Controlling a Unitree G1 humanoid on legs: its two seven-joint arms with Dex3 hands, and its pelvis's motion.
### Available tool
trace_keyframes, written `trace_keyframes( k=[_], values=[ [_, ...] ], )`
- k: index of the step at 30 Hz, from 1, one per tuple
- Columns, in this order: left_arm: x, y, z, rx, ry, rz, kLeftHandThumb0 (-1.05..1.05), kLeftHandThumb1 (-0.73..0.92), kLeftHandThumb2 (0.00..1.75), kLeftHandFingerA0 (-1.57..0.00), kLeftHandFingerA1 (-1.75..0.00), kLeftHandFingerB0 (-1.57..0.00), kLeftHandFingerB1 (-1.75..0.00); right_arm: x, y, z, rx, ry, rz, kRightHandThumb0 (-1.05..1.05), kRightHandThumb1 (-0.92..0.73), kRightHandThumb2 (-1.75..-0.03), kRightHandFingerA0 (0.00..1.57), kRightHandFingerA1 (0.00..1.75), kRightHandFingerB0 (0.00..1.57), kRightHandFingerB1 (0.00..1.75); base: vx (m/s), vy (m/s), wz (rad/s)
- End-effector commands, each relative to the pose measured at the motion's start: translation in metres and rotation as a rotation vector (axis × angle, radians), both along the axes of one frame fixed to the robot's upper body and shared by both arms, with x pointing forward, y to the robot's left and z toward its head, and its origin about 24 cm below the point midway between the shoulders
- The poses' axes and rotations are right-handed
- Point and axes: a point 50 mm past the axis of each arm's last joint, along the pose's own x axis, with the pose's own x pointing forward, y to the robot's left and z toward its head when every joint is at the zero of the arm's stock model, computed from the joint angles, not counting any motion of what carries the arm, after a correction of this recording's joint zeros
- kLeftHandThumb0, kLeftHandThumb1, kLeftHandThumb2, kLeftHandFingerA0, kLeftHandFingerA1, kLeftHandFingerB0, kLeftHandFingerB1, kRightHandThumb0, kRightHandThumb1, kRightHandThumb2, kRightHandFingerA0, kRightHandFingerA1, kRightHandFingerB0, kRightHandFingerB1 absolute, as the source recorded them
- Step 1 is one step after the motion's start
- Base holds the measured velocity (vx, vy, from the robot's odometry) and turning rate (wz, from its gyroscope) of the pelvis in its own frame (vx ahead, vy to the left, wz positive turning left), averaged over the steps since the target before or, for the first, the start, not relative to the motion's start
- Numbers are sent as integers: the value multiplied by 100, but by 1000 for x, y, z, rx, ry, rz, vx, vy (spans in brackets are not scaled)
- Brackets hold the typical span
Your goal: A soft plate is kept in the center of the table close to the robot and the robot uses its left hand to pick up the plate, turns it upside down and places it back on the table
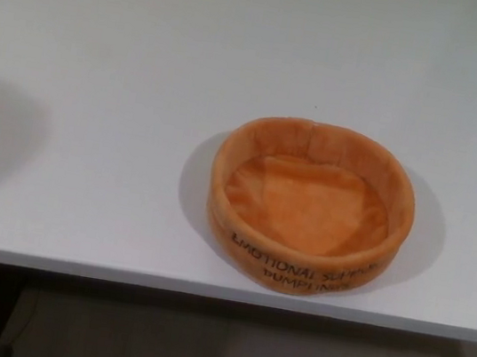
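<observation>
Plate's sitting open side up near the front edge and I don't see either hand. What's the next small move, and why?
Probably bring the left hand in from the left toward the near-left rim of the orange plate. The plate rests upright on the white table, untouched, close to the front edge, and neither hand shows, so the reach has to come before any grasp or flip.

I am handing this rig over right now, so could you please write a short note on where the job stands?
Hands: neither the left nor the right hand is in view.
Things: the orange soft plate sits right side up, opening upward, on the white table, near its front edge and a little to the robot's right of centre. Black lettering runs along its near wall.
Done: nothing that shows; the plate is not yet picked up.
Left: pick it up with the left hand, turn it upside down, set it back on the table.
</observation>
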Motion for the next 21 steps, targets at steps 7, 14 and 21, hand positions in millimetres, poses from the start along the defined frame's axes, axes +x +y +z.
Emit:
trace_keyframes(
  k=[7,14,21],
  values=[
    [28,5,66,39,-338,21,-103,74,84,-28,-46,-21,-36,-2,-5,4,2,-27,9,-70,-88,-67,35,43,29,30,0,0,0],
    [56,8,104,134,-508,-40,-93,89,67,-31,-44,-27,-32,0,-7,6,-5,-33,25,-68,-88,-67,35,44,28,30,0,0,0],
    [87,-2,132,198,-615,-145,-94,89,67,-35,-49,-28,-35,0,-6,6,-6,-32,21,-69,-87,-66,36,43,29,30,0,0,0]
  ],
)
